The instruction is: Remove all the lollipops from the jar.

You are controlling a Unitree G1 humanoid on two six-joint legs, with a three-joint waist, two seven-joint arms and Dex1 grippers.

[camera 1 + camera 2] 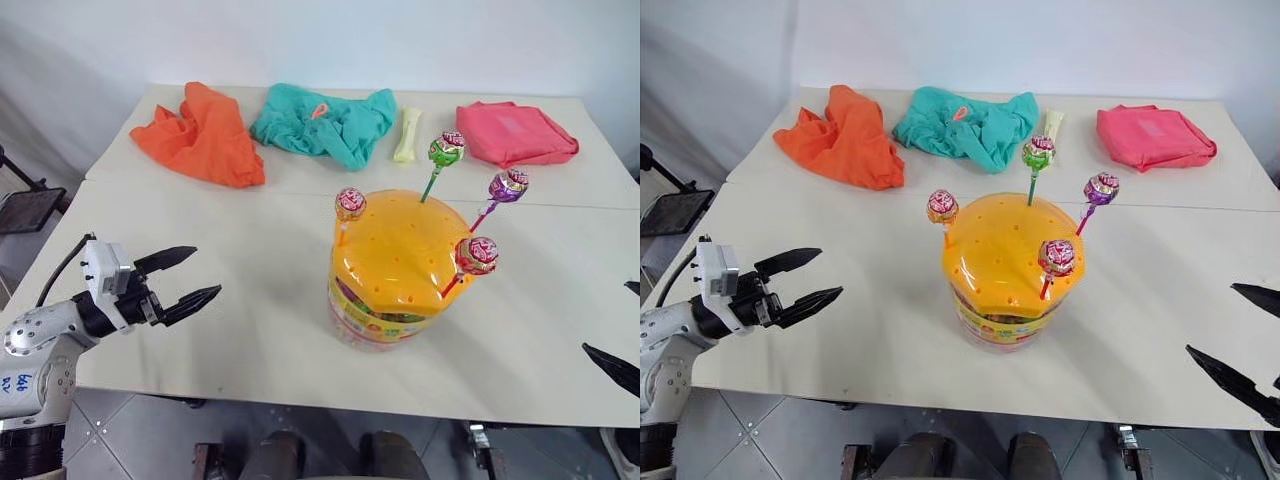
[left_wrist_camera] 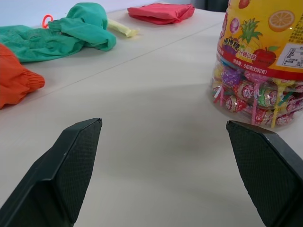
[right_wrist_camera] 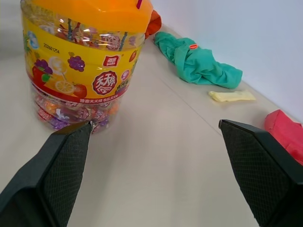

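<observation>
The jar (image 1: 385,285) is a wide clear tub with a colourful label and an orange domed lid, standing in the middle of the white table. Several lollipops stick up from holes in the lid: a pink-red one (image 1: 350,203) at the left, a green one (image 1: 446,150) at the back, a purple one (image 1: 508,186) at the right and another pink-red one (image 1: 477,255) at the front right. More wrapped sweets show through the jar's wall (image 2: 255,94). My left gripper (image 1: 205,272) hangs open, well left of the jar. My right gripper (image 1: 1210,318) is open too, at the table's right edge.
Along the table's far side lie an orange cloth (image 1: 205,135), a teal cloth (image 1: 325,122), a pale yellow bone-shaped object (image 1: 408,133) and a folded pink-red cloth (image 1: 515,132). A seam crosses the table behind the jar. The table's front edge runs below both grippers in my view from above.
</observation>
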